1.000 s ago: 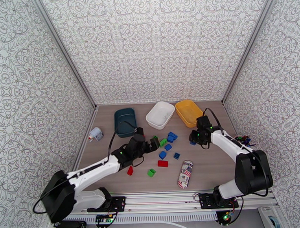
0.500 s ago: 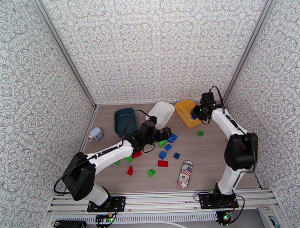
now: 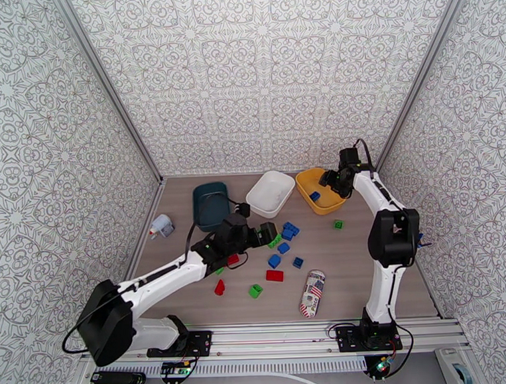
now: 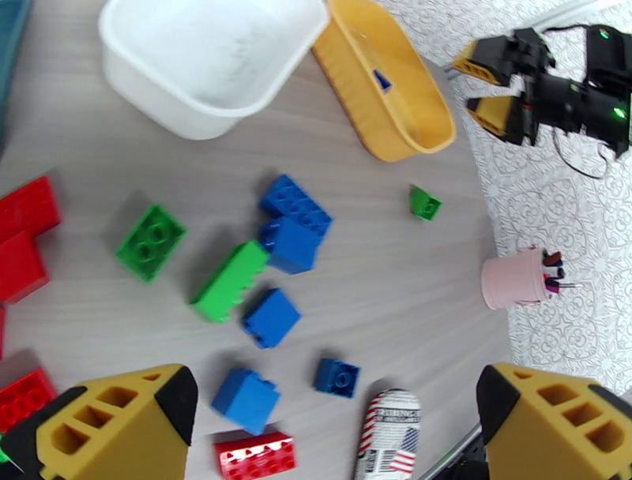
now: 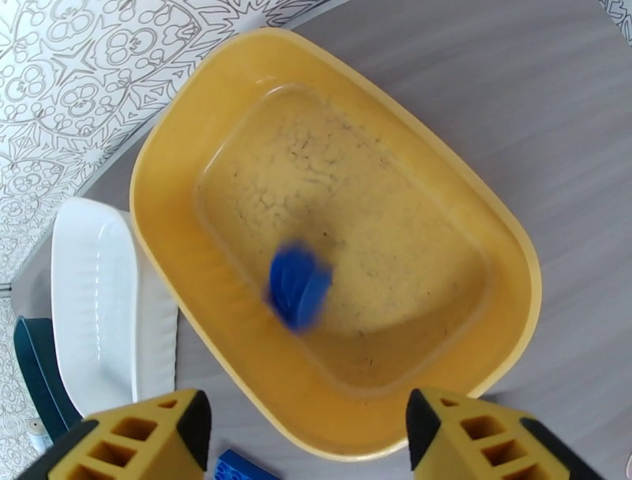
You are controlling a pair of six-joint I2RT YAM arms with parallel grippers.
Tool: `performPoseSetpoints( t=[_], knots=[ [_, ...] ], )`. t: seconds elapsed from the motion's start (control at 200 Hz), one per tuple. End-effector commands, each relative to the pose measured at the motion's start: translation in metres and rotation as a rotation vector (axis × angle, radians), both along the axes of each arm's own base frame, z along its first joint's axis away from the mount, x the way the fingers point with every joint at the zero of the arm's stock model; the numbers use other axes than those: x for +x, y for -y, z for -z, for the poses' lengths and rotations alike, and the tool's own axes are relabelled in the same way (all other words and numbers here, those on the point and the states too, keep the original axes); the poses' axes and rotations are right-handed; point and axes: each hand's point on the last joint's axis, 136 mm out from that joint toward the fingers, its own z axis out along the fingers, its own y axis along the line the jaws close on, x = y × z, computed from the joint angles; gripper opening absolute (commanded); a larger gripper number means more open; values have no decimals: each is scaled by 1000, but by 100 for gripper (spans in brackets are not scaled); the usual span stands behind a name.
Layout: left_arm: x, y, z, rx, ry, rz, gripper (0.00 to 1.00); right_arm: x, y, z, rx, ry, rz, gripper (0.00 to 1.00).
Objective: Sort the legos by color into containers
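Hovering over the yellow bin (image 5: 150, 237), right jaws parted; blue lego (image 5: 298, 286) inside blurred, axis unclear; left jaws wide apart.

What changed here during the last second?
The right gripper carried a small blue plastic brick from the table's middle to the yellow plastic bin and dropped it in. The left gripper, open, shifted over the loose bricks. The white bin, teal bin and printed can stayed.
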Motion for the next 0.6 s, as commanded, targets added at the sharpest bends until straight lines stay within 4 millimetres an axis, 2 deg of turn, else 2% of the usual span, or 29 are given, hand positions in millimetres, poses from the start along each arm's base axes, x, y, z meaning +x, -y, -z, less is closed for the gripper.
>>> performPoseSetpoints(
  t=[0.0, 0.065, 0.27, 0.46, 0.595],
  knots=[
    [-4, -26, 13, 47, -17, -76, 99, -29, -16, -30, -31, 49, -70, 67],
    [-8, -38, 19, 60, -28, -111, 99, -48, -29, -28, -21, 50, -116, 65],
    [-23, -73, 35, 73, -66, -209, 99, -117, -70, 6, -46, -43, -266, 64],
    [-39, -84, 52, 63, -106, -235, 99, -186, -101, 45, -61, -150, -352, 65],
    [-47, -83, 63, 73, -118, -239, 99, -223, -118, 60, -25, -176, -367, 65]
  ],
)
